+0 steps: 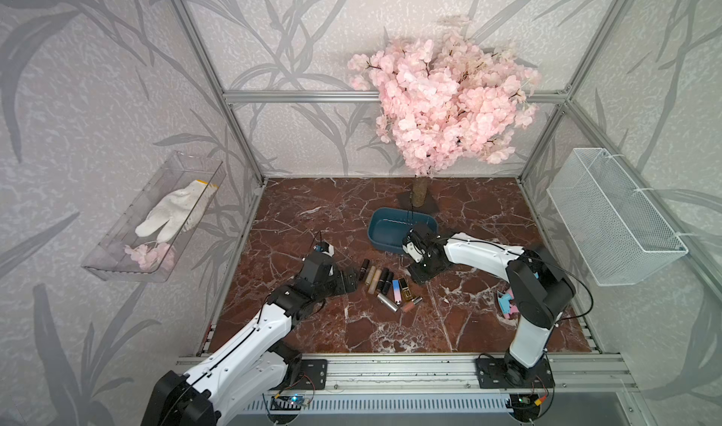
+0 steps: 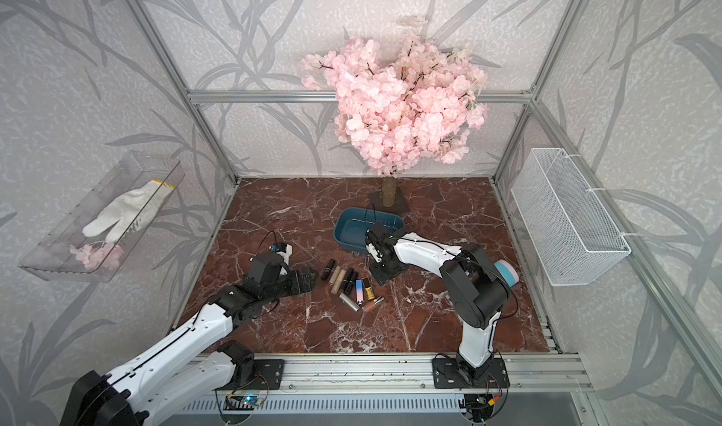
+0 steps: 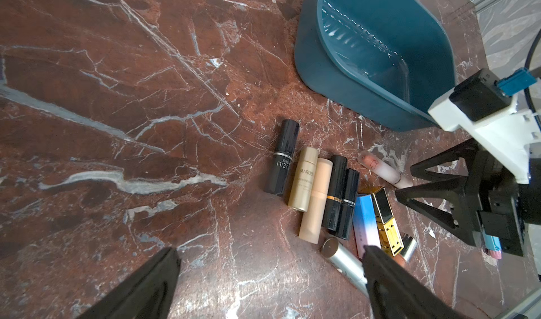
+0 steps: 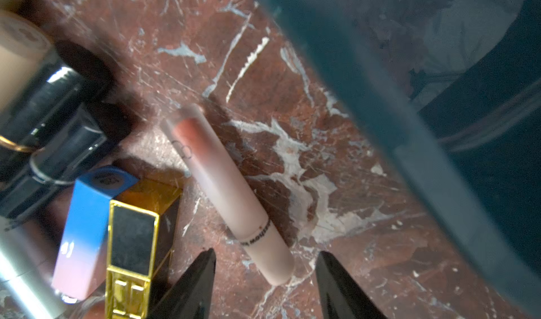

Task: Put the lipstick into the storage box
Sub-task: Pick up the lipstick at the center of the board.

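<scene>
Lipstick [image 4: 234, 203], frosted pink, lies on red-marble table [image 1: 312, 326] just beside storage box [image 1: 385, 230]. My R arm [image 1: 480, 254] reaches low, R pincer [image 4: 266, 253] released, tips either side of its end, not touching. L pincer [image 3: 270, 249] released too, by tube row [image 1: 386, 281]. Leaf-print walls [image 1: 117, 92].

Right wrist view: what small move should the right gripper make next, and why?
Probably close the jaws: the right gripper is open, with fingertips either side of the pale pink frosted plastic lipstick tube, which lies flat on the red marble table.
</scene>
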You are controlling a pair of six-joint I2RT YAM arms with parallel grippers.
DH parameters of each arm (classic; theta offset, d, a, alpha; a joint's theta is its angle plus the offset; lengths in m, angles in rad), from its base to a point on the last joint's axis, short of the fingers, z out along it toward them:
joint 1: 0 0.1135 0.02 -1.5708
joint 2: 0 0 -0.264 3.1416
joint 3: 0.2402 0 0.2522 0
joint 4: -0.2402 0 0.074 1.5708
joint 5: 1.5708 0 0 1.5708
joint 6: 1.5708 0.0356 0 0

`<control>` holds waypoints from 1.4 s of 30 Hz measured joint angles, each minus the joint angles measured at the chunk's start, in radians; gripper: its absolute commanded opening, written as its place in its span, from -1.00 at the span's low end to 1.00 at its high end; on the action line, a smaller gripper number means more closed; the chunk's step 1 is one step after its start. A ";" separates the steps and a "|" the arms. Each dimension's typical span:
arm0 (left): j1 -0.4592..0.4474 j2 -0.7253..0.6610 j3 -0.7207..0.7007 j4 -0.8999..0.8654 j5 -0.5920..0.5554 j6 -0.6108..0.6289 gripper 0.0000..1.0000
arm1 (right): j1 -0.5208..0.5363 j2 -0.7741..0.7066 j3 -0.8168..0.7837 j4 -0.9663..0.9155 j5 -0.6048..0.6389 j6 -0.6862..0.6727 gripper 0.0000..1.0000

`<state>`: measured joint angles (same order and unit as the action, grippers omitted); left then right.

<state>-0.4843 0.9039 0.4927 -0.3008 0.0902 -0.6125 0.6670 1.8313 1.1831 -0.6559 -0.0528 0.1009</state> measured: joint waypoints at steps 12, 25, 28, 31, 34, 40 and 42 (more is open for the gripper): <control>0.000 -0.007 -0.005 -0.002 -0.015 -0.016 1.00 | 0.005 0.051 0.028 0.007 0.005 -0.027 0.13; 0.000 -0.006 -0.008 -0.005 -0.021 -0.018 1.00 | 0.048 0.105 0.091 0.007 0.042 -0.051 -0.08; 0.000 -0.011 -0.008 -0.012 -0.026 -0.018 1.00 | 0.077 0.114 0.105 0.007 0.066 -0.062 -0.20; 0.000 -0.028 -0.008 -0.023 -0.033 -0.018 1.00 | 0.090 0.117 0.109 0.007 0.082 -0.067 -0.34; 0.000 -0.047 -0.010 -0.028 -0.037 -0.018 1.00 | 0.095 0.117 0.109 0.006 0.087 -0.068 -0.37; 0.000 -0.076 -0.021 -0.035 -0.041 -0.021 1.00 | 0.095 0.116 0.109 0.001 0.095 -0.068 -0.49; 0.000 -0.083 -0.027 -0.037 -0.042 -0.024 1.00 | 0.095 0.115 0.109 -0.001 0.101 -0.067 -0.52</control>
<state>-0.4843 0.8211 0.4656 -0.3382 0.0486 -0.6369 0.7620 1.9461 1.2919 -0.6571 0.0479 0.0341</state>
